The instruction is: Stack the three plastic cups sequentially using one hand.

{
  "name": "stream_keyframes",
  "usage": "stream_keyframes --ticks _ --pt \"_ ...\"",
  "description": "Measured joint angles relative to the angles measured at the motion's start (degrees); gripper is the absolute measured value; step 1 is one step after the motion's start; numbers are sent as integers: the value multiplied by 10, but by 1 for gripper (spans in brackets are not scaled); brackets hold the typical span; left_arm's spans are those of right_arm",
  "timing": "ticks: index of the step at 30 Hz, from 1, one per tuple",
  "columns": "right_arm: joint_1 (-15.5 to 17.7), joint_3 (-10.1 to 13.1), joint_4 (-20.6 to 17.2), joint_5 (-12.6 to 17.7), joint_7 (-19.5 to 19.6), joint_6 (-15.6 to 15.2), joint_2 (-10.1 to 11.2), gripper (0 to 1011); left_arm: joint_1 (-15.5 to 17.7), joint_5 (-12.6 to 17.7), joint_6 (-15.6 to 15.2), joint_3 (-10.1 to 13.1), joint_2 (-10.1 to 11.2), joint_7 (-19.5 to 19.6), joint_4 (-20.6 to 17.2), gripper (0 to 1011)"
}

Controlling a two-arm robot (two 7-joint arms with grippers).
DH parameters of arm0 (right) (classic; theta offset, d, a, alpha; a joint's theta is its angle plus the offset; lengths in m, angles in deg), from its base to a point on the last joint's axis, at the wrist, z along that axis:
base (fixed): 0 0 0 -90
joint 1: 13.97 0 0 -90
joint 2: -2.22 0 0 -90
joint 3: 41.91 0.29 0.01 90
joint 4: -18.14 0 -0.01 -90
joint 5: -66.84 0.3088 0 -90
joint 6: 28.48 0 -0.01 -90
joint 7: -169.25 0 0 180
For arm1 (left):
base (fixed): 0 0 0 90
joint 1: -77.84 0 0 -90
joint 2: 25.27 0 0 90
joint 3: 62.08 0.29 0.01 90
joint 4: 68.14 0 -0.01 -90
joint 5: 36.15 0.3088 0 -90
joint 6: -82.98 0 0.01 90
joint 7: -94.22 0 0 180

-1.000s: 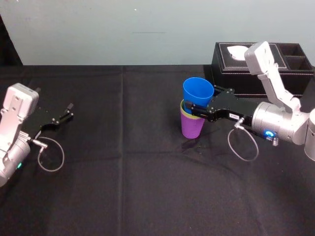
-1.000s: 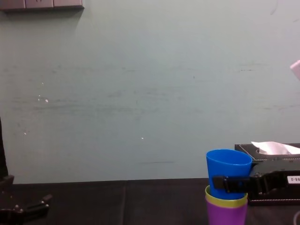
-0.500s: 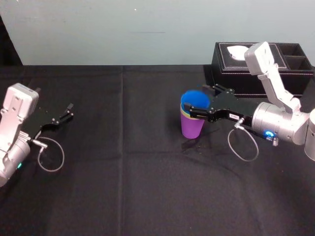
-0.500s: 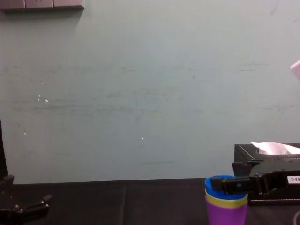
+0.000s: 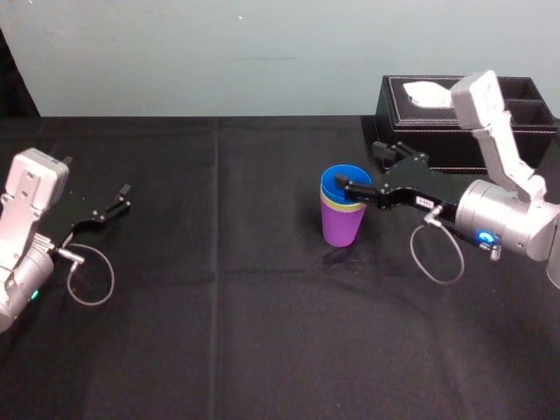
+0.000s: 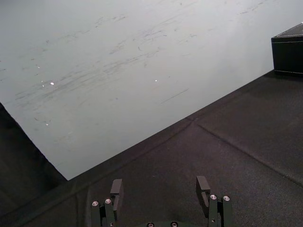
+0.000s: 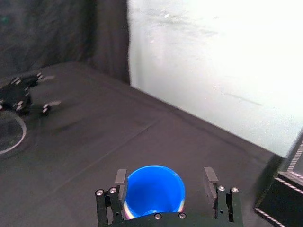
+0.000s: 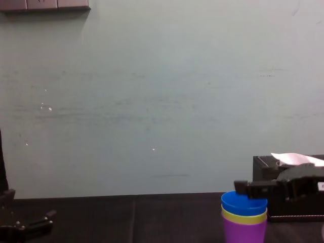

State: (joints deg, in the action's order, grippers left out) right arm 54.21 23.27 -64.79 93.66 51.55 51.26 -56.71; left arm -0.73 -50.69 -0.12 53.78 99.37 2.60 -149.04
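The three plastic cups stand nested just right of the table's middle. The purple cup (image 5: 341, 226) (image 8: 244, 232) is at the bottom. The yellow-green cup (image 5: 336, 205) (image 8: 244, 217) shows as a rim above it, and the blue cup (image 5: 341, 182) (image 7: 154, 189) (image 8: 244, 202) sits on top. My right gripper (image 5: 358, 164) (image 7: 165, 177) is open at the level of the blue rim. Its fingers stand on either side of the rim with a gap to the cup. Far to the left, my left gripper (image 5: 127, 198) (image 6: 159, 187) rests low over the cloth, open, with nothing between its fingers.
A black tissue box (image 5: 455, 114) (image 8: 260, 167) stands at the back right, just behind the right arm. Black cloth (image 5: 227, 289) covers the table. A pale wall rises behind the table's far edge.
The blue cup has dropped from above the stack down into the yellow-green cup. My right gripper let go of it, spread its fingers and drew back a little. The left arm has not moved.
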Motion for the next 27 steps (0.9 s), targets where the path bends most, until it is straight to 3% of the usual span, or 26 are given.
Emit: stream_keyframes --ticks 9,17,23,27 --pt "26 42 -14 5 63 2 -18 1002 0 0 0 0 0 0 0 1011" --pt "59 73 -18 -20 154 11 -55 1002 0 0 0 0 0 0 0 1011" --pt "88 90 -16 -58 243 55 -100 1002 0 0 0 0 0 0 0 1011" --pt "98 94 -13 -80 278 83 -122 1002 0 0 0 0 0 0 0 1011"
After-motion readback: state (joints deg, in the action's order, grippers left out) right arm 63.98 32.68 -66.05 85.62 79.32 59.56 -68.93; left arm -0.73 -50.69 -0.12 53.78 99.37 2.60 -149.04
